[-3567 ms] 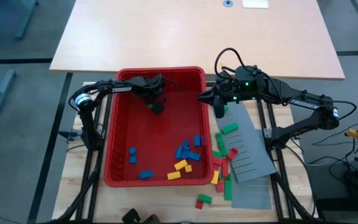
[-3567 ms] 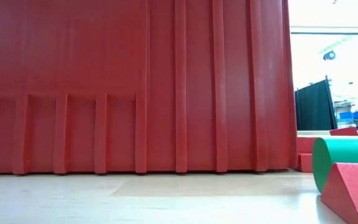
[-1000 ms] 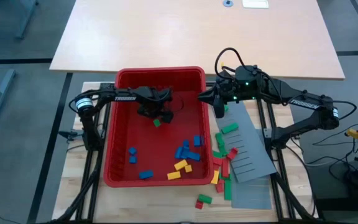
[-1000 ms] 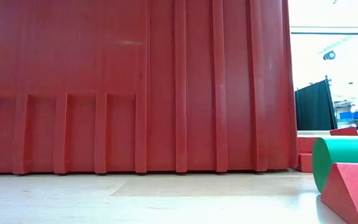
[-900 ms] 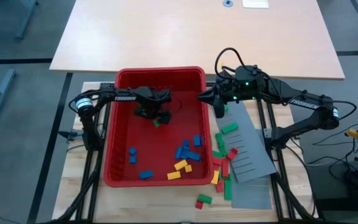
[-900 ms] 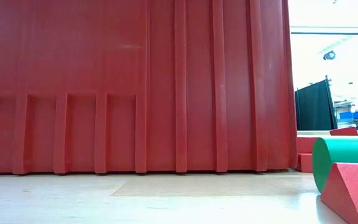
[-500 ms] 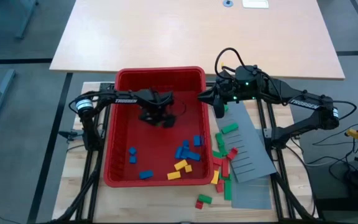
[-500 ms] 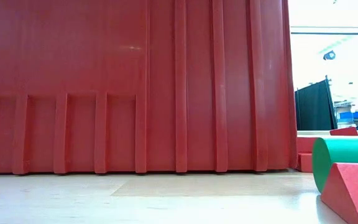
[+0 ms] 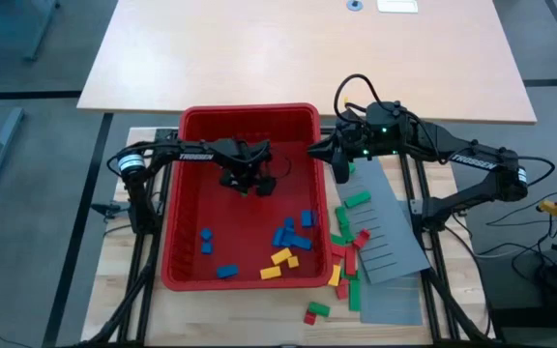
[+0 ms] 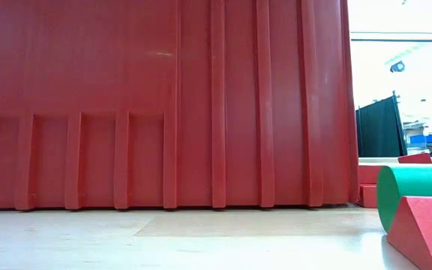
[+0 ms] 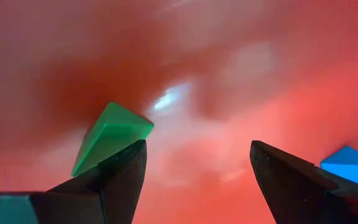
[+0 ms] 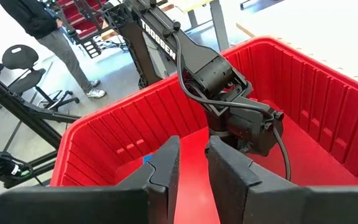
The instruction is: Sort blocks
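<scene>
Inside the red bin (image 9: 177,203), a green block (image 11: 107,135) lies on the floor by one fingertip of the left gripper (image 9: 249,184), whose fingers stand apart and hold nothing. A blue block (image 11: 348,165) shows past the other fingertip. More blue and yellow blocks (image 9: 283,242) sit toward the bin's near end; red and green blocks (image 9: 348,237) are scattered just outside its right wall, beside the grey slotted panel (image 9: 390,232). Right gripper (image 9: 340,170) hangs at the bin's right rim, fingers nearly together, empty.
</scene>
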Controlling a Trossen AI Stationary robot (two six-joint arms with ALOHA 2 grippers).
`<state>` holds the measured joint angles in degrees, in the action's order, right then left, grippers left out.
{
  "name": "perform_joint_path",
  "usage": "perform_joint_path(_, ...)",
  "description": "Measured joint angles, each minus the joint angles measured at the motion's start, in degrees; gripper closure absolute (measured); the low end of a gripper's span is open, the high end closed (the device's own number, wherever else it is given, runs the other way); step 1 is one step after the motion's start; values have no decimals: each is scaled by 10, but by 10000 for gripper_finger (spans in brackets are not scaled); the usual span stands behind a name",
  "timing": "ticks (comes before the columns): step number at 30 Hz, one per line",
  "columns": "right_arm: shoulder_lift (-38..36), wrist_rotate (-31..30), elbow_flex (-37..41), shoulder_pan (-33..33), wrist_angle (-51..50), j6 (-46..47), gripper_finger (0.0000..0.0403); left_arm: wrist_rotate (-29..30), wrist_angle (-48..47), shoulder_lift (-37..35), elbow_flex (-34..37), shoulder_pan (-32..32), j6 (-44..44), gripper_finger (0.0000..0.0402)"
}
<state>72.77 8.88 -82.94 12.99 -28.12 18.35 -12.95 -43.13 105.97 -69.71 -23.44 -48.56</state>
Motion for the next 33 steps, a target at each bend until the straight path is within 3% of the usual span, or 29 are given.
perform_joint_path(7,0,0,0,0,0,0,330,8,-43,0,0,0,28,129)
perform_joint_path(15,0,0,0,0,1,0,335,80,-110,0,0,-1,46,129)
perform_joint_path(33,0,0,0,0,1,0,328,111,-79,0,0,0,19,129)
